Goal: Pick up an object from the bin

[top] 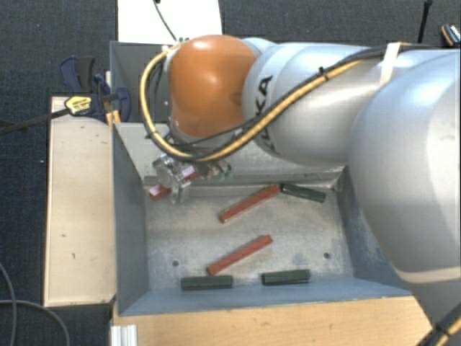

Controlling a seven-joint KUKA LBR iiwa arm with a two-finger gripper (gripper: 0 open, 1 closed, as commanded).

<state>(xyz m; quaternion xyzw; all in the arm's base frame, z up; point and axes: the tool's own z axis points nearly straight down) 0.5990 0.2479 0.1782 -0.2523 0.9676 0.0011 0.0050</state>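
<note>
Camera view from above: the grey metal bin [131,229] is entered from the right by the silver arm [324,99], whose wrist is capped by an orange cover [209,85] and looped by a yellow-and-black cable [155,132]. The gripper [173,181] is lowered into the far left corner of the bin, close to the back wall. Whether it is apart or together cannot be told, since its tip is partly hidden under the wrist. A small red piece [156,191] is seen just beside the gripper, on its left, low against the floor near the left wall; contact between the two cannot be judged. A small pink piece [189,171] and a small green piece [223,170] are seen just to the gripper's right, along the back wall. Further right, a long red-brown bar [248,202] is laid at a slant, with a dark green bar [302,192] near its upper end. A second red-brown bar [240,255] is laid at a similar slant nearer the front. Two dark green bars [207,282] [286,277] are laid flat along the front wall, apart from each other and well apart from the gripper.
</note>
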